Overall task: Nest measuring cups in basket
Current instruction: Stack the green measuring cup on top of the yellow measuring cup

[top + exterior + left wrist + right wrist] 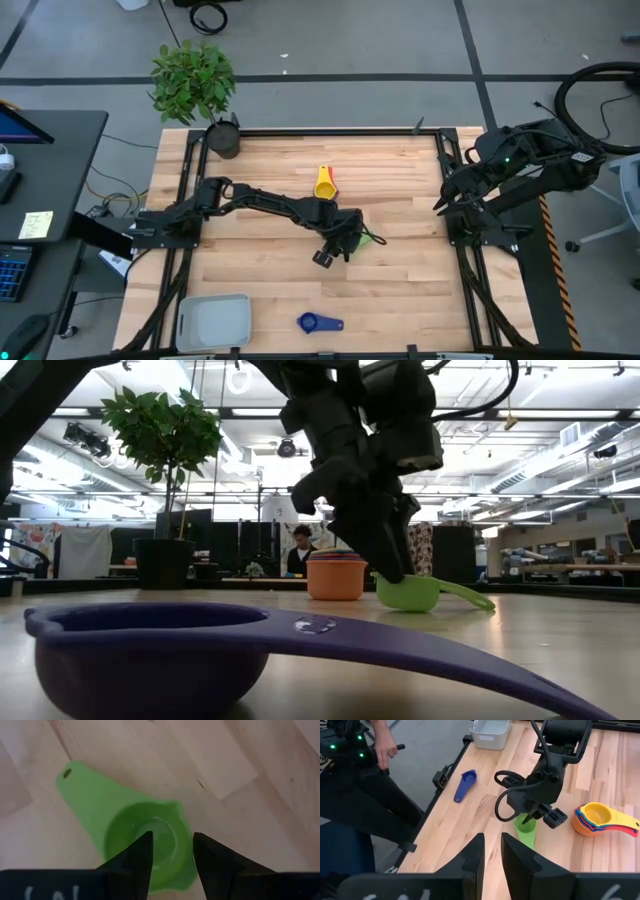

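Note:
The green measuring cup (127,815) rests open side up on the wood near the table's middle (370,238), its handle lying flat (468,598). My left gripper (172,840) is open and comes down onto it from above (395,565). A nested stack of cups (325,185), orange at the bottom and yellow on top (600,817), stands a little farther back. The dark blue cup (318,322) lies alone near the near edge, beside the light grey basket (185,312). My right gripper (492,840) waits at the right edge (440,205), fingers nearly together. My left gripper straddles the green cup's wall on the side away from the handle (182,845). One finger (142,852) stands over the bowl's inside and the other (210,857) outside it, coming from above. I cannot tell whether either finger touches the cup, which sits on the table.
A dark plant pot (222,138) stands at the far left corner. A person (385,750) stands beside the table's near edge, and another (298,550) shows in the room behind. Bare wood lies between the green cup and the basket (490,742).

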Controlling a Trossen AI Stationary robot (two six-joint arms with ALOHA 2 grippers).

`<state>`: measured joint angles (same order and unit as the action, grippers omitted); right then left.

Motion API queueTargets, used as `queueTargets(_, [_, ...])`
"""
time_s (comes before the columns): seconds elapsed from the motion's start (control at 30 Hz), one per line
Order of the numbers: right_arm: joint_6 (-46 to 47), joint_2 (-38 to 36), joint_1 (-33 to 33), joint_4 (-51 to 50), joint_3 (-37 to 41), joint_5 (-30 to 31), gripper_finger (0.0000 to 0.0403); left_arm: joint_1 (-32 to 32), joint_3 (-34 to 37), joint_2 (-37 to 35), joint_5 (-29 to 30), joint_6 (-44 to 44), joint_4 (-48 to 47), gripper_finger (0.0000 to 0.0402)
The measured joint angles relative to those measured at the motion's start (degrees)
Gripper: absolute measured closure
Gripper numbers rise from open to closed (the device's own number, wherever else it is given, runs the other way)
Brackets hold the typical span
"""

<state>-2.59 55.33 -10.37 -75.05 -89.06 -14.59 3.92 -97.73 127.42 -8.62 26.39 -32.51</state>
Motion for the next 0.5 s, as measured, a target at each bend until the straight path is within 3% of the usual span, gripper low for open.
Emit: queueTargets(0.5, [0.0,0.0,0.0,0.0,0.0,0.0,0.0335,0.2,0.0,2.1,-0.2,-0.2,0.4,0.0274])
